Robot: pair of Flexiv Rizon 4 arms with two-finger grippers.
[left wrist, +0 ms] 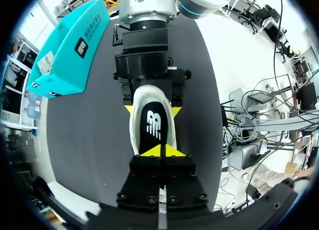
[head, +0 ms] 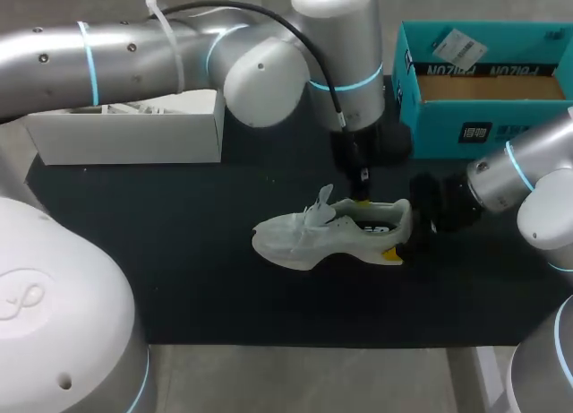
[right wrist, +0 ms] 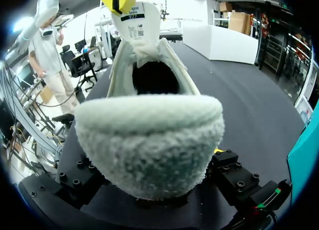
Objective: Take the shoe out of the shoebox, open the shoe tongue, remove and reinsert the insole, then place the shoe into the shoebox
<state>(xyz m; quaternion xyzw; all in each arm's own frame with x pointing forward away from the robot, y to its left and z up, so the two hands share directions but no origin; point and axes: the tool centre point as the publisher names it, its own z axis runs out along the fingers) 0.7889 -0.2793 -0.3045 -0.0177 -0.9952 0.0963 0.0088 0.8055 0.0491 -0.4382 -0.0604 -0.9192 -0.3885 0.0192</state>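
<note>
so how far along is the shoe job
Done: the shoe is out of the box, on the mat. In hand: right tool grips the heel, left tool is empty, the tongue stands up. Left: the insole lies inside, whether already swapped I cannot tell; shoe goes back into the box.

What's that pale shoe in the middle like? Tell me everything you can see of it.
The shoe is a pale, off-white trainer sitting sole-down on the black mat, toe toward the robot's left. Its heel looks fleecy. Inside lies a black insole with a white logo. The tongue, which bears a printed label, stands up, clear of the opening; the right hand grips the heel from both sides.
</note>
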